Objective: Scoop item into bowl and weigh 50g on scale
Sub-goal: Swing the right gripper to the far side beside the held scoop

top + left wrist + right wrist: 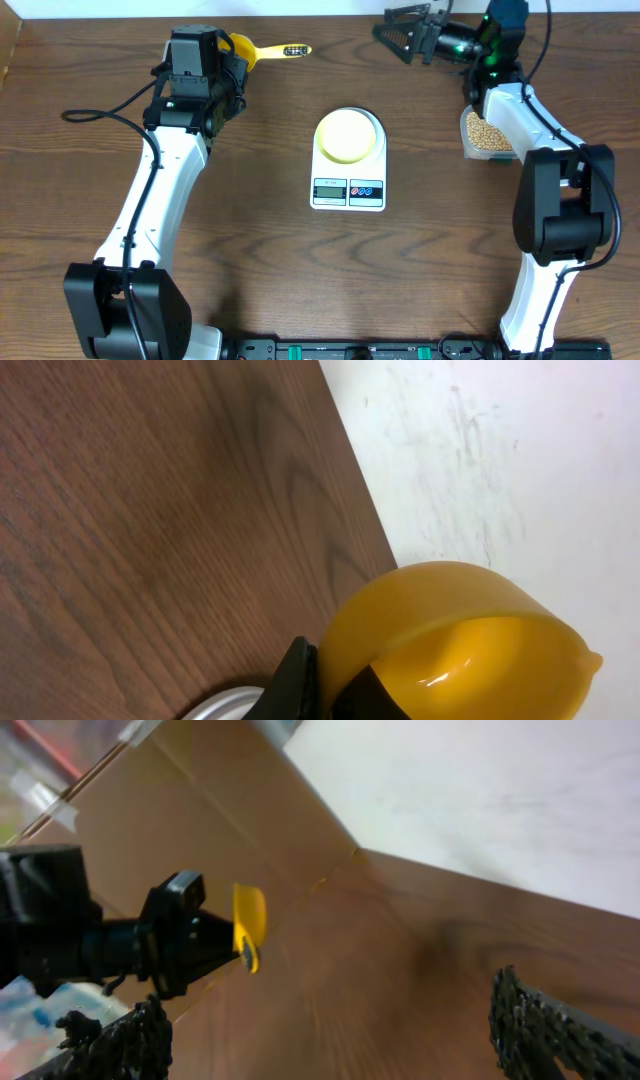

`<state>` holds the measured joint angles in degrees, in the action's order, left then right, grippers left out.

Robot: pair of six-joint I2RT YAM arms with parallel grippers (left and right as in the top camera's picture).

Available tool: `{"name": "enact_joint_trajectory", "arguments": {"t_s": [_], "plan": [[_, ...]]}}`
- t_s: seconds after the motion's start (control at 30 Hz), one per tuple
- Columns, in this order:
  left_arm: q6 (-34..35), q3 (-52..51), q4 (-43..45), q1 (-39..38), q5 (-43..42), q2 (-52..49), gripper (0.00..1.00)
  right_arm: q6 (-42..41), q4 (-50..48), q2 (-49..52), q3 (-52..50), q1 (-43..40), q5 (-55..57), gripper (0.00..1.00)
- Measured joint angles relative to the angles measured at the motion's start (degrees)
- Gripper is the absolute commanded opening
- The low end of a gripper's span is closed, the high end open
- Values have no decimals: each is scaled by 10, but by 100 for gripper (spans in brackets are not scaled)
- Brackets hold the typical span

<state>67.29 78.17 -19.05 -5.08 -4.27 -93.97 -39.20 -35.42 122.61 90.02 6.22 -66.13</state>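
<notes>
The beans [487, 134], small, round and tan, are seen in a clear plastic tub [470, 140] at about 3 o'clock from the scale [348, 172]. The tub is partly covered by the white link of the right arm, so only a part of the heap is visible. The pale-yellow bowl [348, 135] is placed on the white scale, toward its 12 o'clock edge, and only its plain yellow inside can be seen from the overhead view. The grey display [329, 189] and the two coloured buttons [366, 189] are found along the 6 o'clock edge of the scale. The scale stands near the middle of the dark wooden bench [260, 230].

At about 11 o'clock from the scale, well apart from it, a bright yellow scoop [262, 50] is seen, with its handle pointing to 3 o'clock. The left pincer [237, 56] is closed on the cup end of this scoop. In the left wrist view a black finger [295, 680] is pressed against the yellow wall of the scoop [470, 645], above the bench near its far edge.

At about 1 o'clock from the scale the right pincer [402, 38] is held with its fingers wide apart, and nothing is seen between them. It is turned toward 9 o'clock, and in its own view the scoop [249, 925] is seen at the tip of the left arm.
</notes>
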Motion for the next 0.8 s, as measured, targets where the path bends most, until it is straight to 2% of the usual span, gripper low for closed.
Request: {"name": "enact_joint_trajectory", "arguments": {"t_s": [0.8], "plan": [[0, 0, 5, 0, 0, 0, 8, 9, -15, 0, 0, 18, 21, 99]]}}
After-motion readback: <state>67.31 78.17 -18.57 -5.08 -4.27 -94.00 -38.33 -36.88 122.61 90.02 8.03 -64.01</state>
